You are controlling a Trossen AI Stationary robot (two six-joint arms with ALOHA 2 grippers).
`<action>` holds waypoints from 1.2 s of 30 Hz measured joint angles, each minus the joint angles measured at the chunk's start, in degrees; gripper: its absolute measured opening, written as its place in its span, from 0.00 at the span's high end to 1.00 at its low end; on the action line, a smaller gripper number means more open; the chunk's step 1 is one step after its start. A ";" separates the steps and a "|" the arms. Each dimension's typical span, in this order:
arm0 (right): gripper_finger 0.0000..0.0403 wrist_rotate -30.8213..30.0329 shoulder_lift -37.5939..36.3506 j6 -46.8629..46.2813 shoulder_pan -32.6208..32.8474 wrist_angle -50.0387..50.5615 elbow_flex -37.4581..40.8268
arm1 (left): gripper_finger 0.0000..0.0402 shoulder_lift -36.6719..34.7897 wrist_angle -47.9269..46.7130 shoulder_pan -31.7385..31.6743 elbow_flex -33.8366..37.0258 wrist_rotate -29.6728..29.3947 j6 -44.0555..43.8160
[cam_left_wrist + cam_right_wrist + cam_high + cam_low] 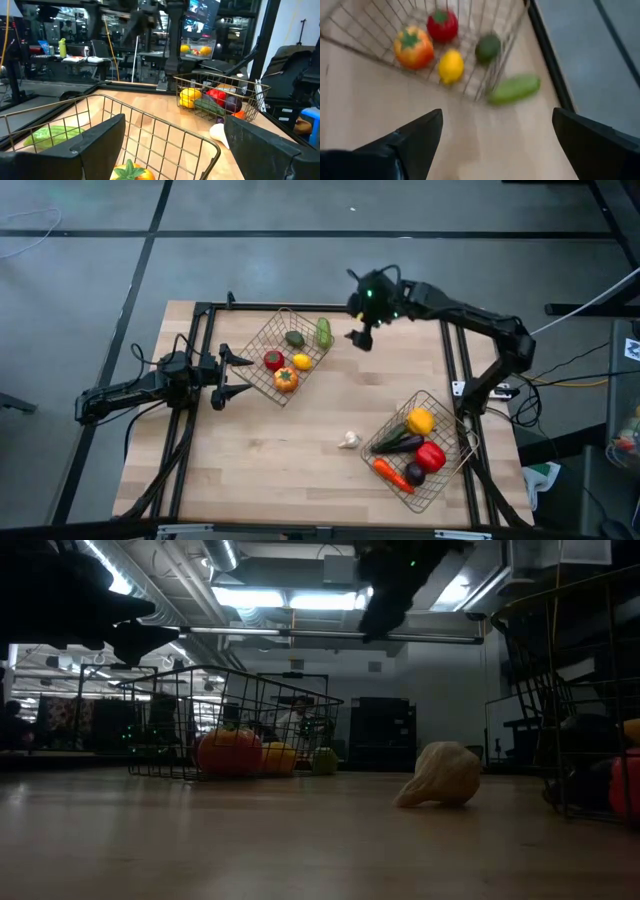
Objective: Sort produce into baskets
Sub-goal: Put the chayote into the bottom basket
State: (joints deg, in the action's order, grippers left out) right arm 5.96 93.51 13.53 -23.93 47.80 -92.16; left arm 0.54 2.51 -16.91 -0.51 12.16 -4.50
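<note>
The left wire basket (262, 340) holds a red tomato (273, 360), a lemon (302, 361), an orange pepper (285, 379) and an avocado (294, 338). A green cucumber (514, 89) lies on the table outside it, against its far right wall. The right basket (448, 412) holds a yellow pepper (420, 420), an aubergine, a red pepper (430, 455), a carrot (392, 474) and more. A garlic bulb (348, 440) lies on the table between the baskets. My right gripper (360, 335) is open and empty, up in the air just right of the cucumber. My left gripper (225, 375) is open and empty at the left basket's left side.
Black frame rails (452, 360) run along the table's left, far and right sides. Bare wood lies between the two baskets and along the near edge. In the low view the garlic (440, 775) sits near the middle, with the baskets on either side.
</note>
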 joint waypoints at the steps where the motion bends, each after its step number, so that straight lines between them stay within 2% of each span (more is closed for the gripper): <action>1: 0.08 1.60 0.64 1.98 -1.14 -1.85 0.00 | 0.16 -0.01 0.01 -0.01 0.00 -0.02 0.00; 5: 0.08 3.13 4.13 6.16 -3.90 -6.93 0.00 | 0.16 0.00 0.02 -0.02 0.00 -0.02 -0.01; 10: 0.08 1.87 8.73 1.56 -6.18 -9.76 0.01 | 0.16 0.00 0.00 0.00 0.00 0.00 0.01; 24: 0.08 1.14 19.43 -28.16 -11.14 -25.49 0.02 | 0.16 -0.01 0.00 -0.01 0.00 0.00 0.01; 30: 0.08 1.95 22.31 -39.94 -11.34 -27.63 0.02 | 0.16 0.00 0.00 -0.02 0.00 -0.02 0.01; 36: 0.08 3.08 24.48 -56.02 -10.85 -27.66 0.02 | 0.16 -0.02 0.00 0.00 0.00 0.00 0.00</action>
State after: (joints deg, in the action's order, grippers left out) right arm 9.04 117.99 -42.49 -34.77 20.14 -92.14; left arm 0.52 2.50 -16.91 -0.51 12.16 -4.50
